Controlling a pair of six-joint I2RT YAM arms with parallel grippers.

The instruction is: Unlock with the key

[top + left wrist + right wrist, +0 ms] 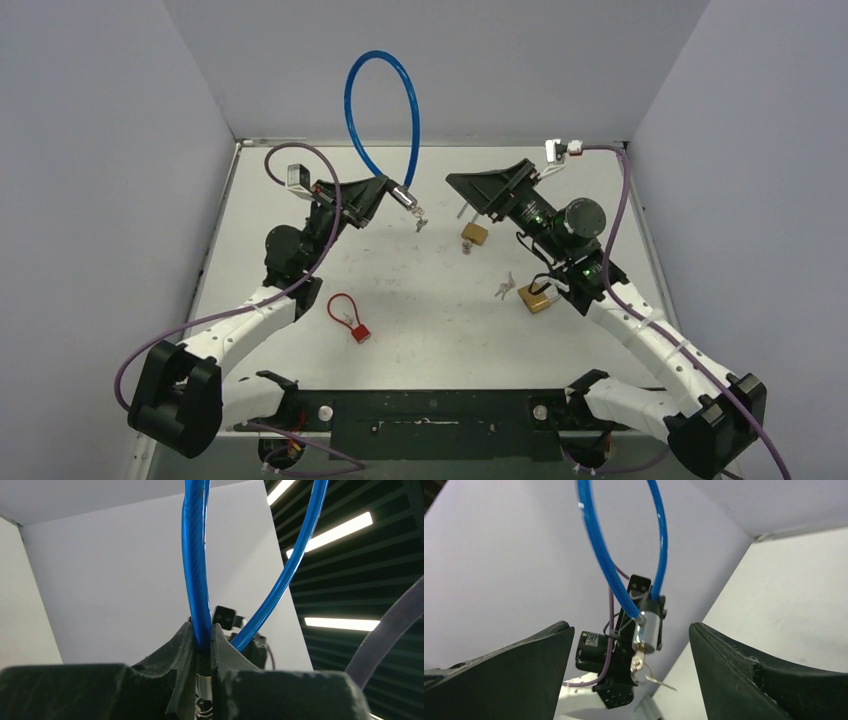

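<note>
Partly hidden: cable lock (pixel 196 580) barrel inside left pincer (pixel 388 190); keys (pixel 640 666) dangling.

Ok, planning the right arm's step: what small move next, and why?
Probably ease the right gripper forward around the key and close. Its jaws stand open, short of the key hanging from the blue cable lock, which the left gripper holds up.
</note>
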